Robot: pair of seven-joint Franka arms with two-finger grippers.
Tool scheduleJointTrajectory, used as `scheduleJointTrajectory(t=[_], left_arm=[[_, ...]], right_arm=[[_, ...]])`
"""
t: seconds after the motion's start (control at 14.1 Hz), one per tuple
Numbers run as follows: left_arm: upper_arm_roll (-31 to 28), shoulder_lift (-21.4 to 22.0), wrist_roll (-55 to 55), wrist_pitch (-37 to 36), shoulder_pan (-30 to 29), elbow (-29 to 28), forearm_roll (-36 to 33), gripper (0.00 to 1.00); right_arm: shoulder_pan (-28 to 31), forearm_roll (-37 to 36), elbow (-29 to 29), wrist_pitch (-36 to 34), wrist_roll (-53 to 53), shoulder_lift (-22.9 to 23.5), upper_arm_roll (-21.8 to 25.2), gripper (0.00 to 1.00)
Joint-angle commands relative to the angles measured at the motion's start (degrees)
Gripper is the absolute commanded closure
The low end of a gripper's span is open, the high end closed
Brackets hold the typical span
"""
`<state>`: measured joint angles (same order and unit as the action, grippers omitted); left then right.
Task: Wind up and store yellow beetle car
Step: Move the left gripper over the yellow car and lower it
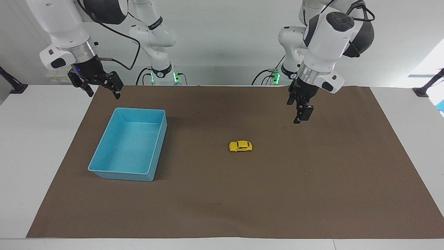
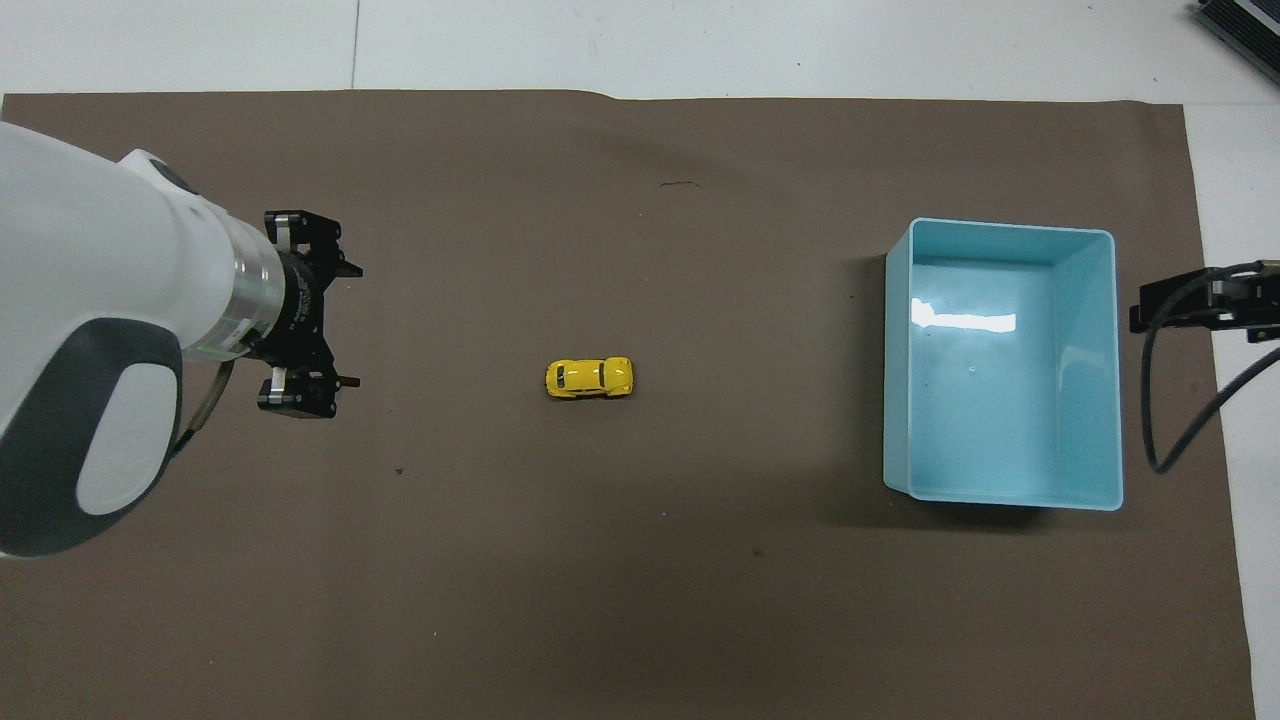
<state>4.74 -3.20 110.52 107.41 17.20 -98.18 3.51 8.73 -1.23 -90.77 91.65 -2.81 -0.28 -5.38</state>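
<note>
The yellow beetle car (image 1: 240, 146) (image 2: 589, 378) stands on its wheels on the brown mat, near the middle of the table, with nothing touching it. My left gripper (image 1: 301, 119) (image 2: 352, 326) hangs open in the air over the mat, off toward the left arm's end from the car, its fingers empty. My right gripper (image 1: 104, 94) waits open and empty in the air over the mat's edge by the light blue bin (image 1: 104, 172) (image 2: 898, 350). The bin stands empty toward the right arm's end of the table.
The brown mat (image 1: 312, 194) (image 2: 640, 600) covers most of the white table. A black cable (image 2: 1160, 440) loops down from the right arm beside the bin. Black clamps (image 1: 421, 91) sit at the table's corners by the robots.
</note>
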Motion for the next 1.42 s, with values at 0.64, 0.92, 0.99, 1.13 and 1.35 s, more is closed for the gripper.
scheduleJointTrajectory(t=[0.64,0.92,0.99,1.13,1.35], left_arm=[[-1.0,-13.0,13.2,10.0,11.0,0.2,-0.6,0.00],[-1.1,-16.3,17.5,14.1,12.2,0.4,-0.9,0.00],[-1.1,-16.5,18.1,14.9,12.8,0.1,-1.1,0.00],[-1.1,-18.6,18.6,15.5,12.9,0.7,-1.4,0.00],[-1.1,-21.9,21.7,15.6,15.5,1.7,-4.2,0.00]], right_arm=[[0.7,1.1,-1.3,-0.1,0.8,-1.3,-0.2,0.00],[0.7,1.1,-1.3,-0.1,0.8,-1.3,-0.2,0.00],[0.7,1.1,-1.3,-0.1,0.8,-1.3,-0.2,0.00],[0.7,1.1,-1.3,-0.1,0.8,-1.3,-0.2,0.00],[0.7,1.1,-1.3,0.0,0.7,-1.3,-0.2,0.00]])
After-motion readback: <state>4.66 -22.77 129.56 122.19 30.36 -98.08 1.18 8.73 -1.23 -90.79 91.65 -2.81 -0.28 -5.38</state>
